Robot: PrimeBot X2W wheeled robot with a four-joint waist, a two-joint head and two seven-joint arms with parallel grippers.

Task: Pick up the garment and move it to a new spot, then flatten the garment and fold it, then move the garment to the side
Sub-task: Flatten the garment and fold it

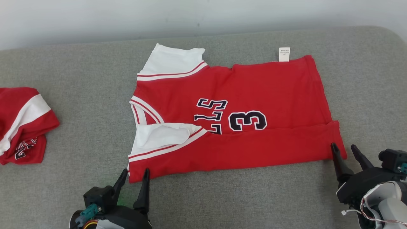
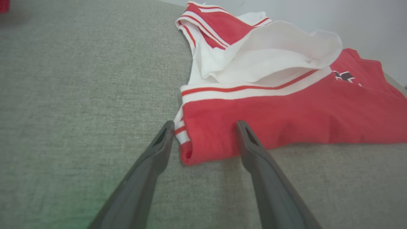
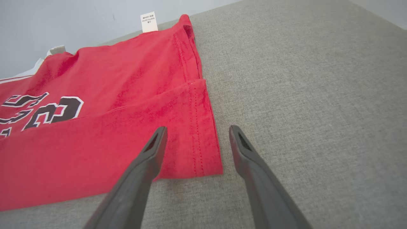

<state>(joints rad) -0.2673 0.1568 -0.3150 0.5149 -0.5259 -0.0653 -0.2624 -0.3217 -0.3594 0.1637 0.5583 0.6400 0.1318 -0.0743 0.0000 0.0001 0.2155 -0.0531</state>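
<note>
Garment [image 1: 270,86] numbered 3, white tag [image 1: 284,54]

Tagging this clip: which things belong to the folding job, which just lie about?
Job: spread red jersey; left pincer; right pincer, both open at its near corners.
Lying about: crumpled red garment on the left.

I am working in a plain room, home or lab unclear: a grey upholstered surface [image 1: 70,187] is running up to a bare pale wall [image 1: 95,19].
</note>
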